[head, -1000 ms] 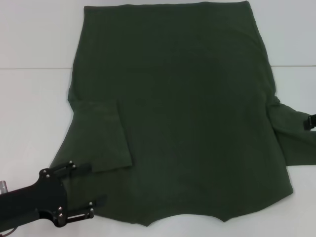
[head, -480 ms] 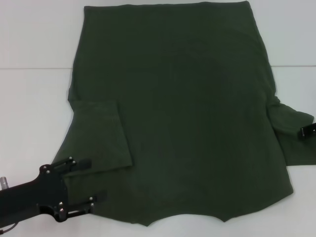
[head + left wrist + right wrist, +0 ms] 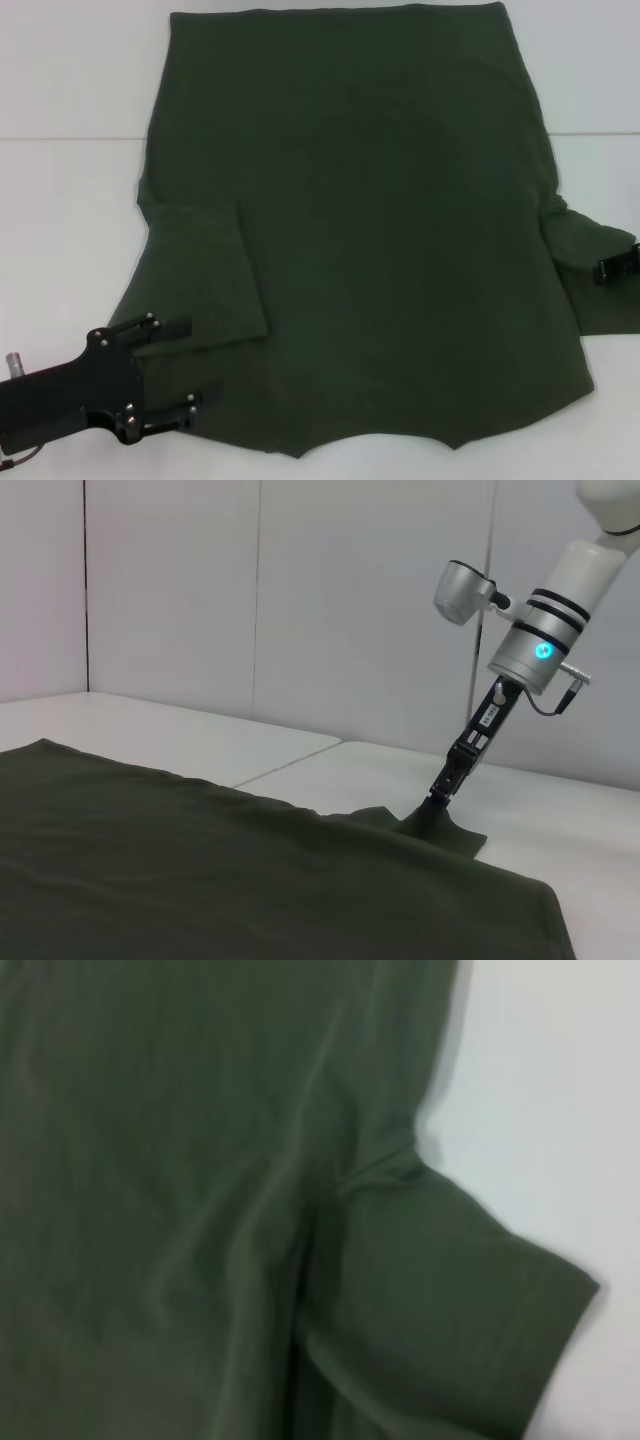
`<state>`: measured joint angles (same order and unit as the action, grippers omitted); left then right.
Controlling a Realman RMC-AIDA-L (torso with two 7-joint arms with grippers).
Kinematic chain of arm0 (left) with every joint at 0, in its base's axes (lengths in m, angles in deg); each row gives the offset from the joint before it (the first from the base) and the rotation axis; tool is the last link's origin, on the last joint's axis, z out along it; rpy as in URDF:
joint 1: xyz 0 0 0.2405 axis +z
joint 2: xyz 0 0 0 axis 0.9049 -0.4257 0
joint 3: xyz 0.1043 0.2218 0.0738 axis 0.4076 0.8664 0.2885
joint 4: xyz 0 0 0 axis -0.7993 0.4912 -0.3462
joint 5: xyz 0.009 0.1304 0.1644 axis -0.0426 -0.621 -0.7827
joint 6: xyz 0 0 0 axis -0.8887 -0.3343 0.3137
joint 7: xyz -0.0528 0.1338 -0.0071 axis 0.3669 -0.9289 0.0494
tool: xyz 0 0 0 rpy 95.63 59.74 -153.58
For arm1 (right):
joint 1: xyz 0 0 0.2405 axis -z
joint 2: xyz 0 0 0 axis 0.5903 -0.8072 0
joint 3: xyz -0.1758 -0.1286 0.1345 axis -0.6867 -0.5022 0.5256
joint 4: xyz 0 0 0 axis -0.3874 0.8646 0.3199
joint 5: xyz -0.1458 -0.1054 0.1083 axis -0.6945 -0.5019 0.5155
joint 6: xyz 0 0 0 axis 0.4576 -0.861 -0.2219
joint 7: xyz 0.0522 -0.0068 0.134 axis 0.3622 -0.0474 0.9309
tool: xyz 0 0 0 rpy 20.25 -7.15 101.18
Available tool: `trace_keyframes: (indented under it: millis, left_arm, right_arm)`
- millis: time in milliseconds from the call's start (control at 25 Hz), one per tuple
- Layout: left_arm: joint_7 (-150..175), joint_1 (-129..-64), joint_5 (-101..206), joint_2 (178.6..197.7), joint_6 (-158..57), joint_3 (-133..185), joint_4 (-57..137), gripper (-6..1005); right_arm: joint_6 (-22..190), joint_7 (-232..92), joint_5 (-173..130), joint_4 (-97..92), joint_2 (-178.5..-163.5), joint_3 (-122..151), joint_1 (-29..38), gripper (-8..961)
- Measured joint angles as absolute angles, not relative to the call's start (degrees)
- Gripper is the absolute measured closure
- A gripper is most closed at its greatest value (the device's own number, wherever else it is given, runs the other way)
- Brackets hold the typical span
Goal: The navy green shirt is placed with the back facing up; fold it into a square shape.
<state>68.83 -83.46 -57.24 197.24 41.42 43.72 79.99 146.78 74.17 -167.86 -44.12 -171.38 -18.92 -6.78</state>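
The navy green shirt (image 3: 360,230) was spread flat on a white table (image 3: 70,210), plain side up, hem toward the far edge and collar toward the robot; a thin seam (image 3: 70,138) was seen running across the tabletop behind it; pale wall panels (image 3: 250,600) were visible in the left wrist view; nothing else was seen lying on the cloth. The left sleeve (image 3: 200,275) had been folded inward over the body of the garment; the right sleeve (image 3: 590,270) was left sticking out at the side. The left gripper (image 3: 190,362) was held at the near left corner of the shirt, its two fingers (image 3: 175,327) spread apart over the cloth beside the folded sleeve, nothing clamped between them. The right gripper (image 3: 436,802) was planted on the right sleeve, the fabric puckered around its tip; in the head view it was cut off by the frame edge, so whether it was pinching the cloth could not be told.
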Motion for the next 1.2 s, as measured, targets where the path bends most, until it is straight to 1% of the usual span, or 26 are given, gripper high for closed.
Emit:
trace_keyframes:
  millis: [200,640,1080,1200]
  left_arm:
    - [68.8,-83.6,-57.2,197.24,41.3,43.7,80.0,174]
    - [68.9,-84.2,-57.3,197.24,40.7,43.7,79.8,174]
    - [68.8,-84.3,-57.2,197.24,40.7,43.7,79.7,174]
    - [68.9,-84.3,-57.2,197.24,40.7,43.6,79.6,174]
  right_arm:
    - [145.6,74.1,-167.8,-43.5,-171.72,-19.6,-7.0,176]
    - [145.2,74.3,-168.1,-42.5,-171.76,-20.3,-7.4,209]
    - [145.1,74.7,-168.5,-42.4,-171.78,-21.1,-7.4,458]
    - [145.1,74.7,-168.5,-42.7,-171.78,-21.1,-7.5,589]
